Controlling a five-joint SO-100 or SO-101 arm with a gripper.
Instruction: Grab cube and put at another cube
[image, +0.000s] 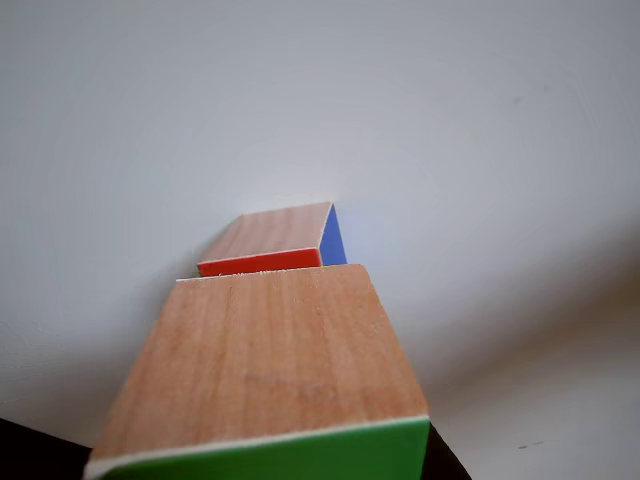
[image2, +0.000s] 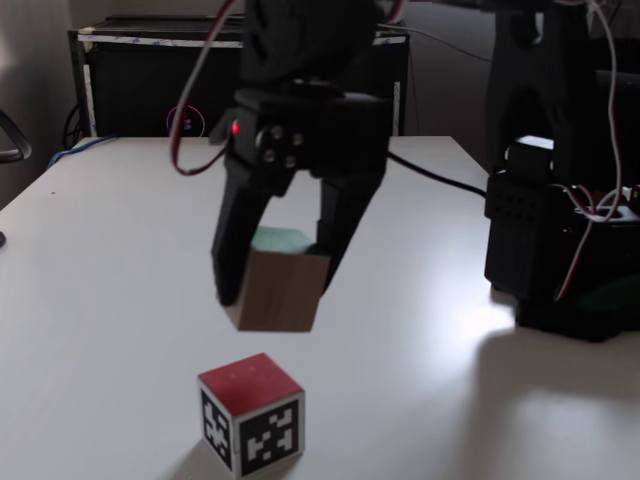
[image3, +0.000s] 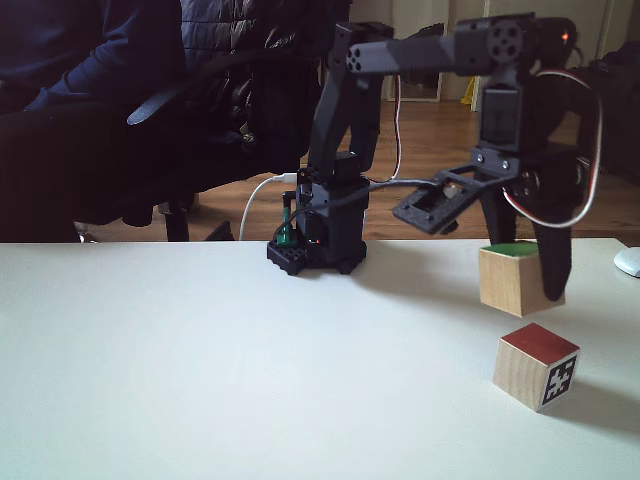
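In a fixed view, bare table (image3: 150, 360) fills the left and centre. The arm's base (image3: 318, 240) blocks the centre rear. Another cube (image3: 536, 365) sits lower right, an air gap above it.

A: Where does the other view sit?
B: Very close over the green-faced cube (image: 262, 370), looking past it down at the red-and-blue cube (image: 285, 240) on the white table (image: 480, 150).
A: The fixed ones?
B: One low at the table edge, facing the gripper (image2: 275, 275) head-on; the other side-on, farther back. Both share the two cubes and the arm
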